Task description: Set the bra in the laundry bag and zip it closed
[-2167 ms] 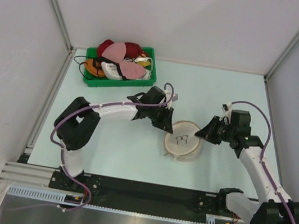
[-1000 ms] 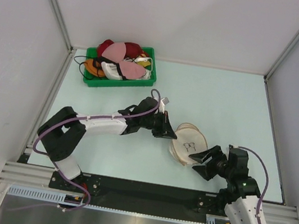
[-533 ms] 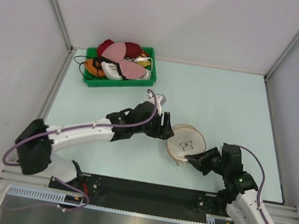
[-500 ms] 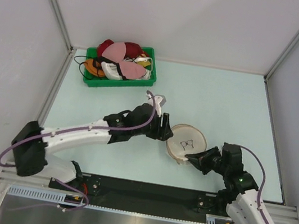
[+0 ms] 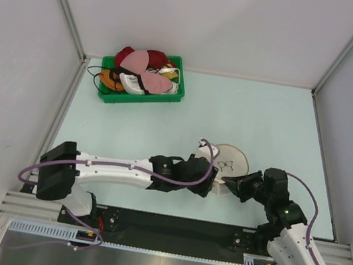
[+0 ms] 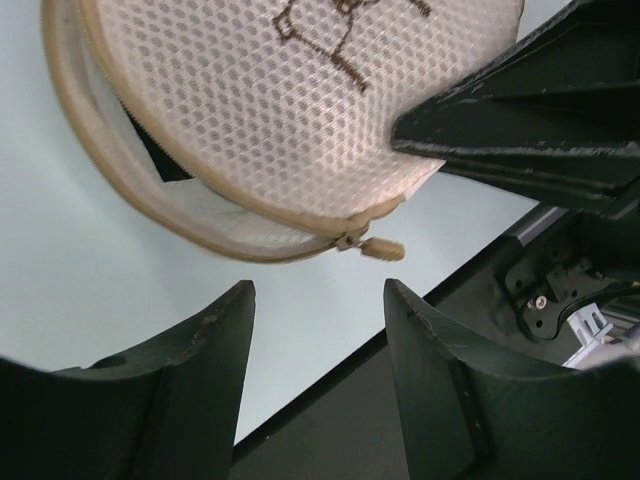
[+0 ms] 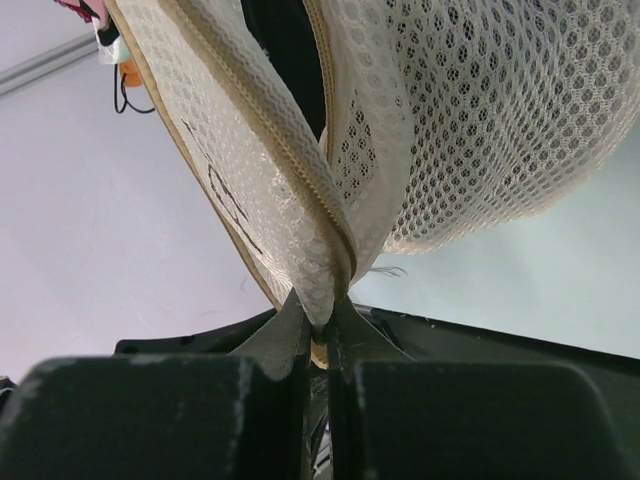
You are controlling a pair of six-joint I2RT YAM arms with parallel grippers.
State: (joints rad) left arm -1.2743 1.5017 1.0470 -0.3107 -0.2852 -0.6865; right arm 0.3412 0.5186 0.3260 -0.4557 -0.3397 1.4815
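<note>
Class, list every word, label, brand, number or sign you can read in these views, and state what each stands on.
No words, numbers or brand names can be read in any view.
The laundry bag has a brown stitched mark on its lid. It looks like an outline drawing, not letters, and is cut off in the left wrist view and tiny in the top view.

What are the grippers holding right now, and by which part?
The right gripper pinches the laundry bag by its zippered rim seam. The left gripper is open near the zip pull, holding nothing.
</note>
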